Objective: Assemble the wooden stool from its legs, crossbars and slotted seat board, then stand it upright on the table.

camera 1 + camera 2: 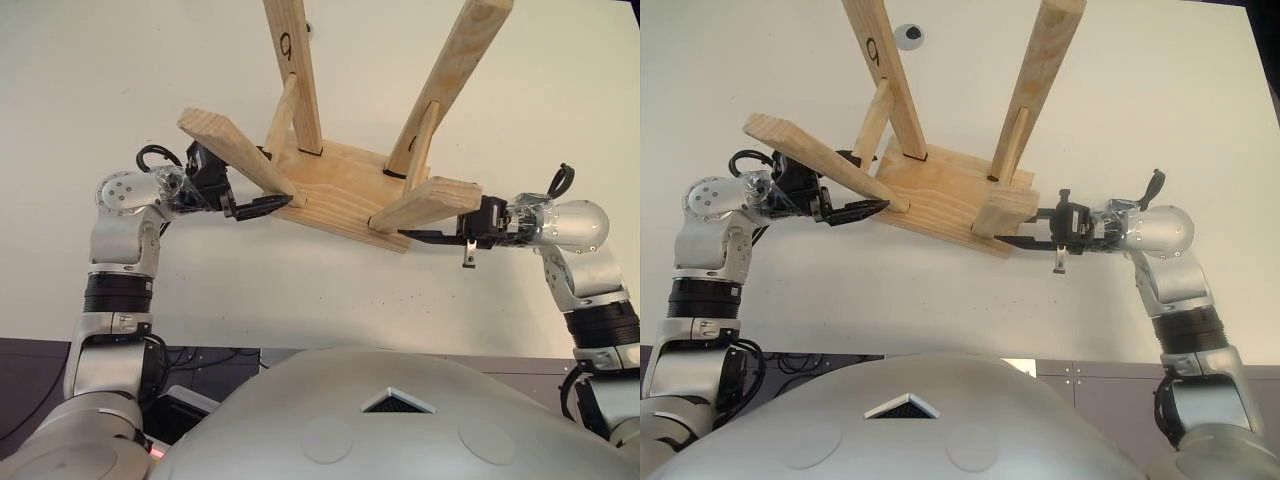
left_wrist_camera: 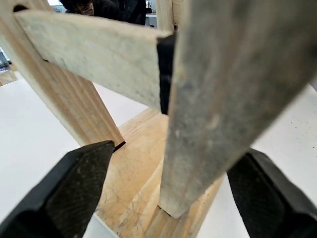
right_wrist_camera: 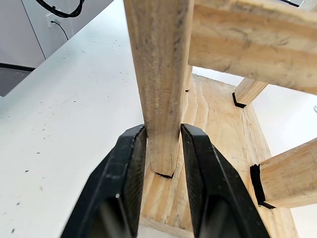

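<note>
While upturned, leg [image 3: 158,74] in R tool [image 3: 163,133].

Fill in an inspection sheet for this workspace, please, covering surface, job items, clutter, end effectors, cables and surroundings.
Surface: white table, faintly speckled.
Job's things: stool upside down, four legs pointing up, crossbars fitted; not yet stood upright.
Clutter: one small white disc with a black dot beyond the stool.
End effectors: left end effector open, fingers either side of the near left leg; right end effector shut on the near right leg at its base.
Cables: black loops at both wrists; black cable by the wall.
Surroundings: white wall beside the table.
</note>
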Available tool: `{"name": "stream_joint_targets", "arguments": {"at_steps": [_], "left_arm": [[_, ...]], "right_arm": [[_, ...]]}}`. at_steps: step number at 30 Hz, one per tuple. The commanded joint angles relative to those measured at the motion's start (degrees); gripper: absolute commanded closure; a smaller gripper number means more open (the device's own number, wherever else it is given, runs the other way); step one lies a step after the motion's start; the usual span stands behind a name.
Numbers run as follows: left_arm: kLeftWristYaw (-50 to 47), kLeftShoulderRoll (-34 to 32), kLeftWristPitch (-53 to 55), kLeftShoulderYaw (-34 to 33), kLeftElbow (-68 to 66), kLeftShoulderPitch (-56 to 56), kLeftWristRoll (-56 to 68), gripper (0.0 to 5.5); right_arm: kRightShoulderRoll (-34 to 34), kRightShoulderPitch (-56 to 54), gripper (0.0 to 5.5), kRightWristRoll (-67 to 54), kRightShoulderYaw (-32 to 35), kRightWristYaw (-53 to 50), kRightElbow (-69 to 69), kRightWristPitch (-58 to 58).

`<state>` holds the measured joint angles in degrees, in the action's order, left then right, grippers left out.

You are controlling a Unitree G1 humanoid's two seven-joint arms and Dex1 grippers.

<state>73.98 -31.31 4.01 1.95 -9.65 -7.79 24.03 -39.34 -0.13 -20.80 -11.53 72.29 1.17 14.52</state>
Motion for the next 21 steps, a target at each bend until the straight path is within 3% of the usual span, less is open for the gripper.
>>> {"name": "stream_joint_targets", "arguments": {"at_steps": [1,8,11,13,17,21], "left_arm": [[3.0,-2.9,4.2,0.1,3.8,2.8,2.3,2.24],[4.8,-4.3,8.7,0.3,6.8,4.3,5.0,3.36],[6.1,-7.2,13.9,1.4,9.3,6.6,5.9,3.76],[5.9,-9.5,22.3,1.1,13.1,7.2,9.8,3.89],[0.3,-12.6,51.3,-2.6,16.7,-1.0,27.8,4.03],[-4.6,-12.1,73.0,-3.2,8.1,-12.3,35.2,4.16]], "right_arm": [[-2.1,1.0,4.50,2.2,-0.1,1.5,1.8,-1.4],[-2.1,1.6,4.52,0.6,1.4,1.7,1.0,-3.3],[-2.8,2.2,4.53,-4.6,2.8,1.2,-3.8,-11.9],[-4.4,2.4,4.53,-12.9,4.4,-0.2,-9.7,-25.1],[-9.5,-0.7,4.53,-36.1,9.2,-4.3,-17.5,-54.8],[-9.7,-9.8,4.54,-48.0,10.1,-14.3,-10.7,-78.5]]}}
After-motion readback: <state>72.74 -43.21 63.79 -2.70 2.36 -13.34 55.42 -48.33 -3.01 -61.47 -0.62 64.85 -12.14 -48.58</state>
